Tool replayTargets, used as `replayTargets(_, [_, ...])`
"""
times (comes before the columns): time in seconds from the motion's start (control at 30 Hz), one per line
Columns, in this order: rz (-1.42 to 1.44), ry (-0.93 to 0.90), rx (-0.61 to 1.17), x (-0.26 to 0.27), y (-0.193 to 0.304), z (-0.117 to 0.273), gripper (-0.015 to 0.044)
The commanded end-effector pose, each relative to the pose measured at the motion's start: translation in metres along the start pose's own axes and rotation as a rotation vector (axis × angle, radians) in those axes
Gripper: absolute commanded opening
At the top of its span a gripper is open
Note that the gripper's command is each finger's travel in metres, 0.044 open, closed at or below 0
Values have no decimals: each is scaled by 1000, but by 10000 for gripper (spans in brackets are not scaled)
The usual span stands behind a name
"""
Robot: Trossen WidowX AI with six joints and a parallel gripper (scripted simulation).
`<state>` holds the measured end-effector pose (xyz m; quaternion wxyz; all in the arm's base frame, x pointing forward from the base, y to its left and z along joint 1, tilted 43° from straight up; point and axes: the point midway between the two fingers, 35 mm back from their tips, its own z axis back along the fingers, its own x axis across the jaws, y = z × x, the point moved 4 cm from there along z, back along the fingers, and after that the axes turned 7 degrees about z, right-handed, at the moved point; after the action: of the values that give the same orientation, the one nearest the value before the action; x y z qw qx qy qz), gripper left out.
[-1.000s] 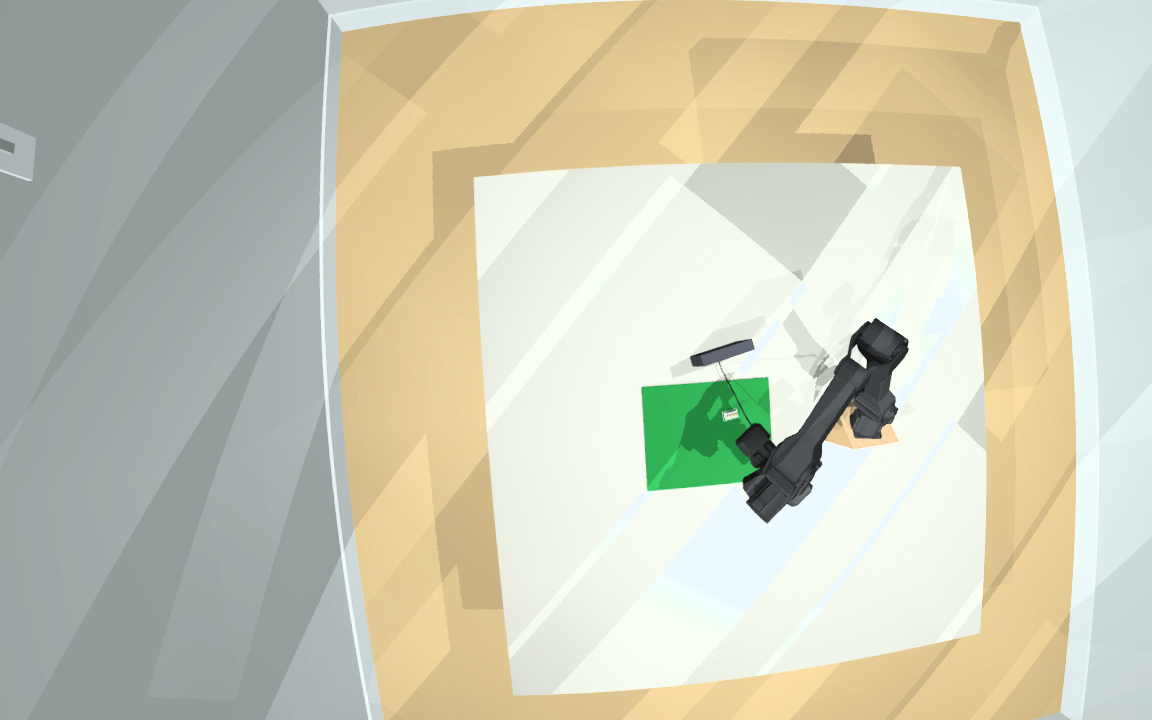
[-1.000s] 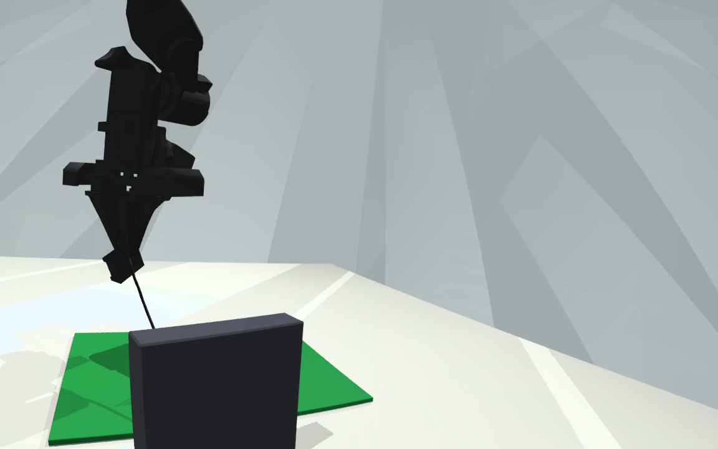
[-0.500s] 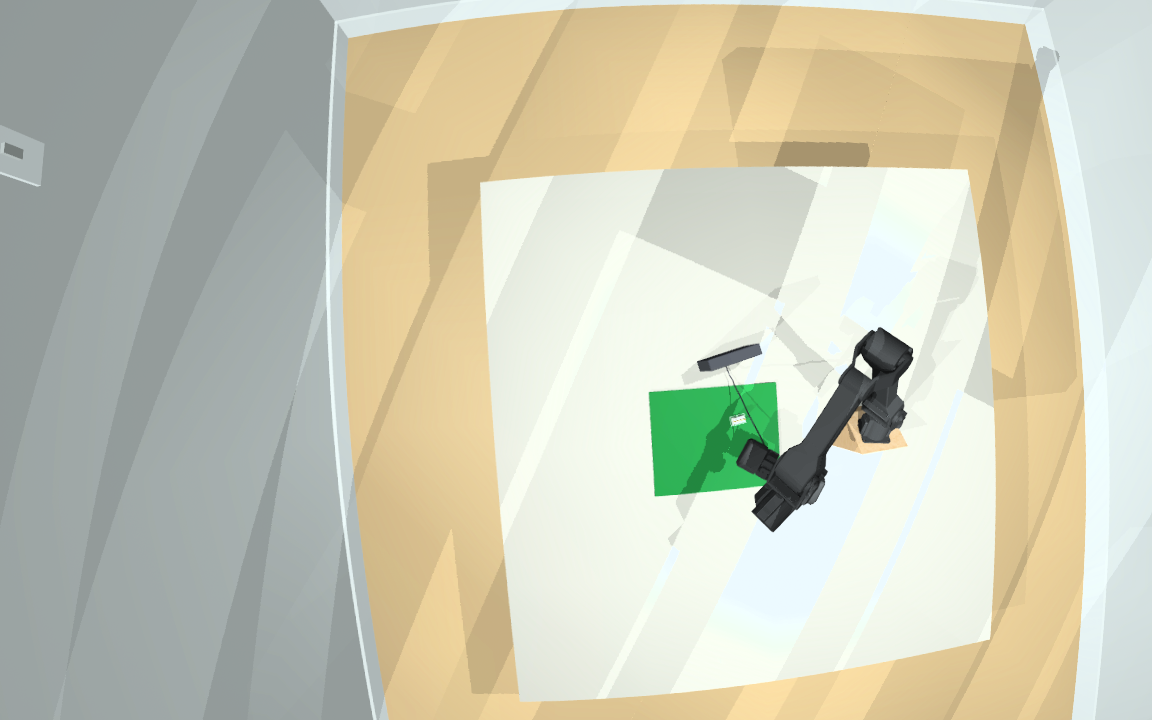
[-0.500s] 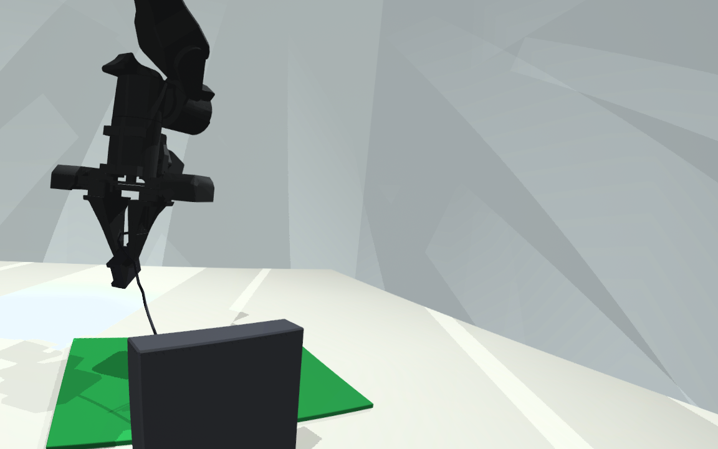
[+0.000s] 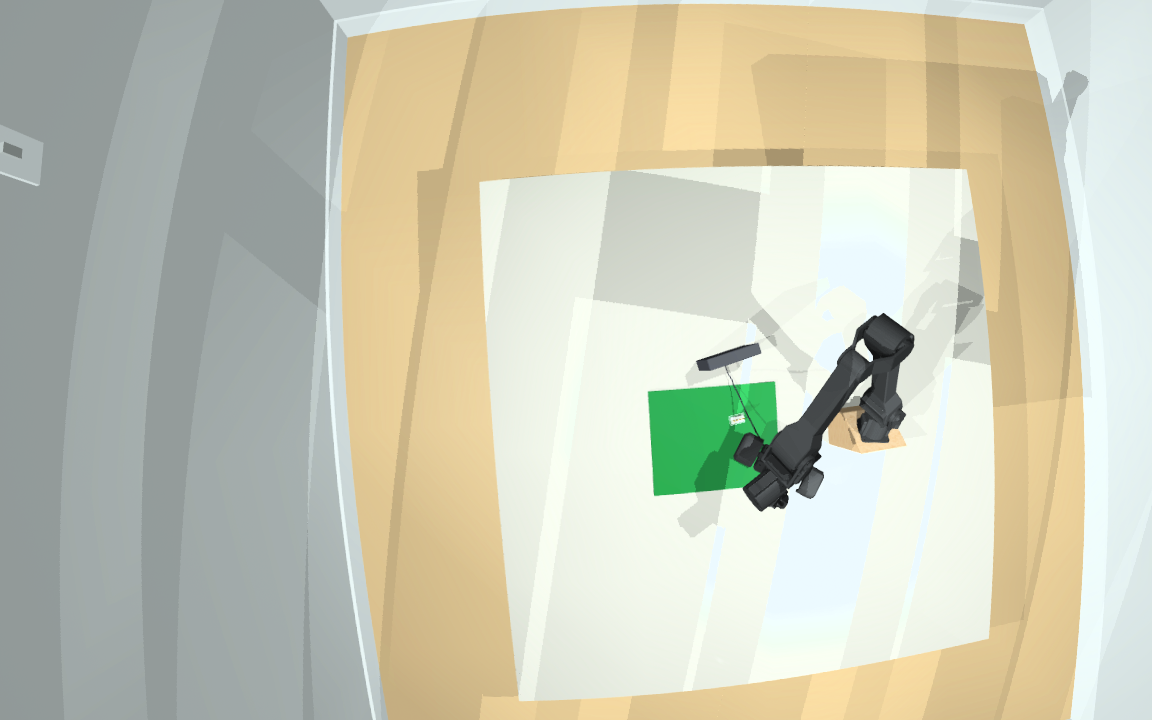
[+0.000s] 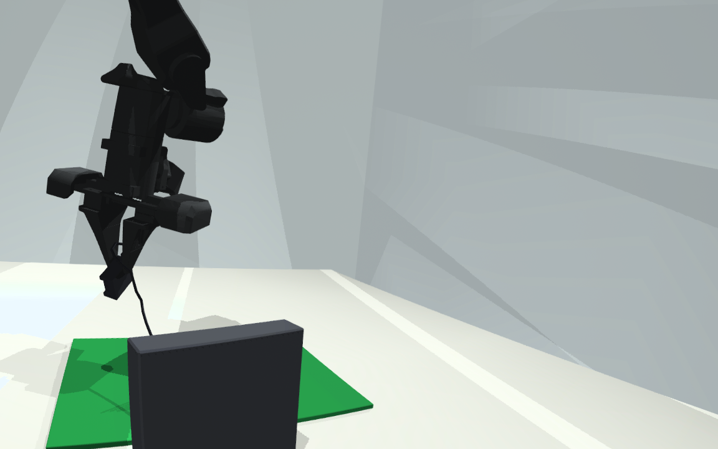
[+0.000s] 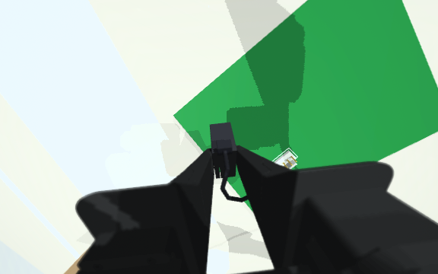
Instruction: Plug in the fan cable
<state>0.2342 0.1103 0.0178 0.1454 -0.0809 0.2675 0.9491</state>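
My gripper (image 6: pixel 118 265) (image 7: pixel 223 151) is shut on the fan plug (image 6: pixel 115 284) (image 7: pixel 222 133), a dark block tilted between the fingertips. It hangs well above the right edge of the green board (image 5: pixel 678 429) (image 6: pixel 328 393) (image 7: pixel 360 95), clear of it. The thin black cable (image 6: pixel 141 304) (image 7: pixel 225 164) loops beside the plug in the wrist view and passes behind the right-hand finger. The white four-pin header (image 5: pixel 737 419) (image 7: pixel 290 159) is on the board, off to the plug's right in the wrist view, partly covered by that finger. In the exterior view the fan hides the header.
The dark fan (image 5: pixel 729 357) (image 6: pixel 216 396) stands upright just beyond the board's upper edge in the top view, with the cable running from it. The arm's base stands on a wooden block (image 5: pixel 844 437) right of the board. Shadows cross the board and the white table (image 5: pixel 580 555).
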Motion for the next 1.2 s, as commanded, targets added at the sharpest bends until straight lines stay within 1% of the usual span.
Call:
replayTargets(0.0, [3, -51, -59, 2, 6, -7, 0])
replayTargets(0.6, [3, -152, -350, 3, 22, -24, 0])
replayTargets(1.17, [19, -118, -642, 2, 36, -31, 0])
